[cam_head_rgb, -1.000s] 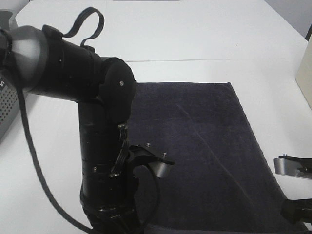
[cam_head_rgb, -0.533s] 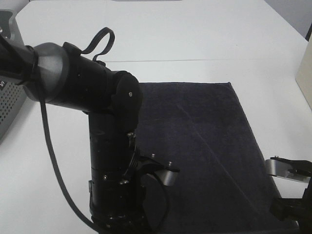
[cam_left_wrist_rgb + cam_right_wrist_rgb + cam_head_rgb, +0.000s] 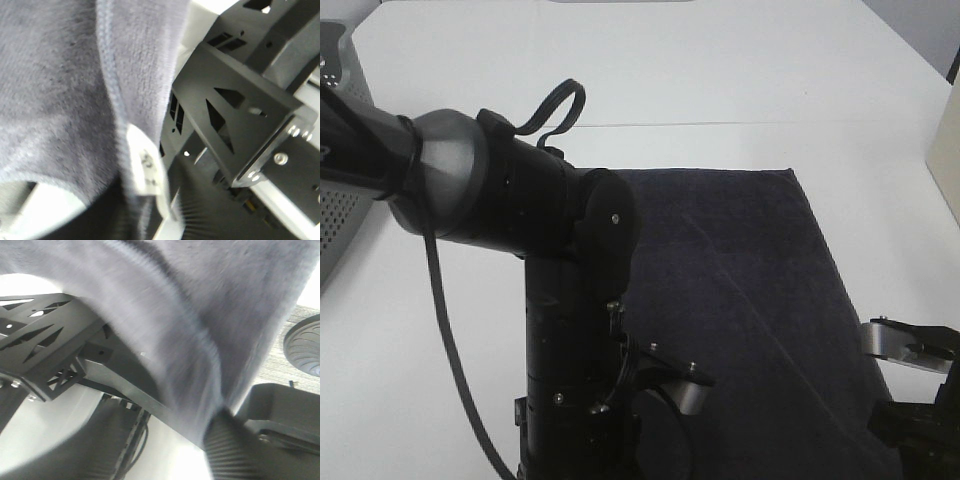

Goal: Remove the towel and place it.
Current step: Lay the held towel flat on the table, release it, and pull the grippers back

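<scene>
White tabletop (image 3: 720, 70) is overlaid at its near side by a large rectangular dark navy terry-cloth towel (image 3: 740, 290), spread flat. Its stitched hem (image 3: 111, 90) and small white tag (image 3: 145, 167) are seen close before the left wrist camera. The left gripper and right gripper (image 3: 895, 425) are both parted.

We see a white table (image 3: 740, 70) with a thin seam (image 3: 720, 124) running across it from left to right. The dark navy towel (image 3: 750, 280) lies flat on it, spread out. Its far hem sits just short of the seam and its length runs toward the near edge. A grey perforated box (image 3: 335, 200) is at the left edge and a beige panel (image 3: 945, 160) at the right edge. Neither rests on the towel.
</scene>
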{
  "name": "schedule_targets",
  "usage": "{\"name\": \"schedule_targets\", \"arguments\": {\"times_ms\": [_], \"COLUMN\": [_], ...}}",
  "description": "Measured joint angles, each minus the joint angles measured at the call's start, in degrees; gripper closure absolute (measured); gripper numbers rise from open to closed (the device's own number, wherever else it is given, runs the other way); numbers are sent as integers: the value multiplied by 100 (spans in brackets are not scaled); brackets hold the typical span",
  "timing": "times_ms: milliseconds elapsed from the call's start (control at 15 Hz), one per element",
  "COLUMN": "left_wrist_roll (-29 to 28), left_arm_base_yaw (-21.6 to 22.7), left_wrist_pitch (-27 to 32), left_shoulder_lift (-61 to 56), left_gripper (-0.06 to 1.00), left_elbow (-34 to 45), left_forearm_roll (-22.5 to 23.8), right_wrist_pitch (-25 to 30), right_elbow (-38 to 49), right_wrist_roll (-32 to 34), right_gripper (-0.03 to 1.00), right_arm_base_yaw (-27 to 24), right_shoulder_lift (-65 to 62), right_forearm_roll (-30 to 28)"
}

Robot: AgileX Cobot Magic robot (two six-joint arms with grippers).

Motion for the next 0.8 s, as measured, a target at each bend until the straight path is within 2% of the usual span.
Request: {"name": "schedule_targets", "arguments": {"times_ms": [133, 200, 267, 467, 600, 733, 800], "left_wrist_roll": [-332, -418, -498, -579, -579, -573, -573], "left_arm_base_yaw": [0, 0, 0, 0, 34, 361, 676], "left_wrist_pitch": [23, 23, 29, 34, 40, 40, 40], "left_shoulder_lift": [6, 6, 6, 0, -29, -69, -69], "left_gripper": [35, 26, 22, 20, 20, 19, 19], "left_elbow": [-149, -275, -441, -940, -1364, -1776, -2005], "left_forearm_roll": [17, 17, 17, 63, 544, 894, 968], "right_wrist_pitch": [0, 6, 29, 269, 304, 258, 241], "right_elbow": [0, 0, 0, -143, -584, -1352, -1776], "right_wrist_roll": [0, 0, 0, -11, -11, 63, 160], "right_gripper": [32, 30, 30, 29, 29, 29, 29], "right_arm_base_yaw": [0, 0, 0, 0, 0, 0, -40], "right_shoulder_lift": [0, 0, 0, -6, -138, -258, -258], "right_forearm_roll": [52, 63, 74, 57, -92, -355, -544]}}
